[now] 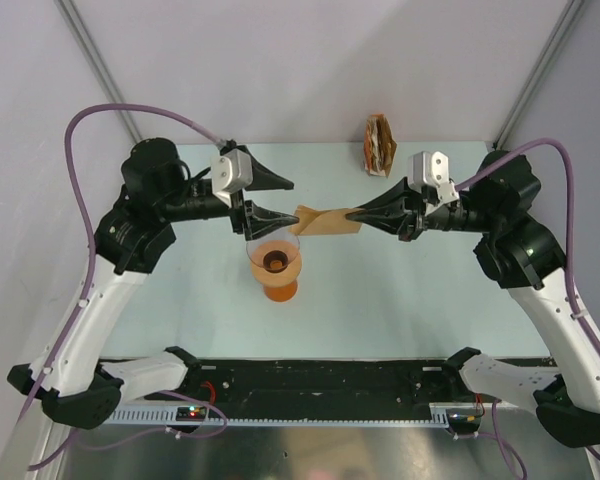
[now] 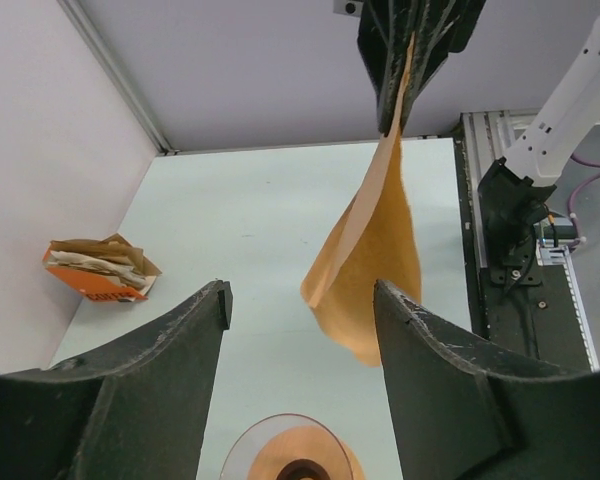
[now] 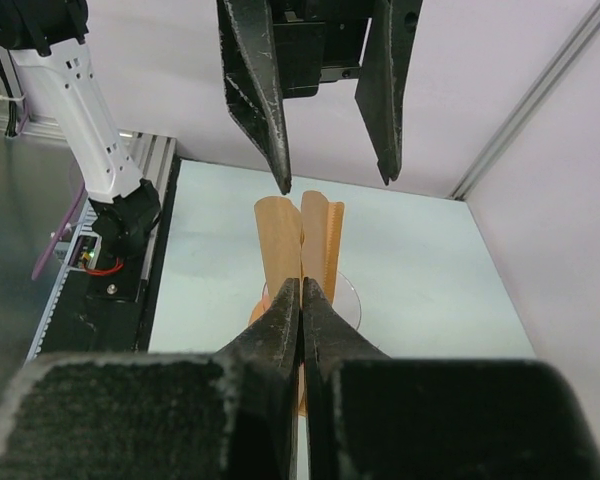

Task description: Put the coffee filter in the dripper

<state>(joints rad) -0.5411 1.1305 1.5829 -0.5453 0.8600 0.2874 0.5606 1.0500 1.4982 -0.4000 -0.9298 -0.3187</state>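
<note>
Left claw (image 1: 293,199): open, empty; coffee filter (image 1: 328,222): flat, unopened, aloft well above and right of the dripper (image 1: 275,262); right claw (image 1: 354,215): closed on its right end; hazard: single-end pinch may let the paper sag and land folded across the rim.

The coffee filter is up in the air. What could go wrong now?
1. Only the right gripper pinches the coffee filter, by one thin edge. The left gripper is open, so the paper could slip or tear.
2. The filter hangs sideways and mostly flat, a little off to the side of the dripper, so it might land crooked or folded.
3. The left gripper hovers close to the filter and might knock it.
</note>
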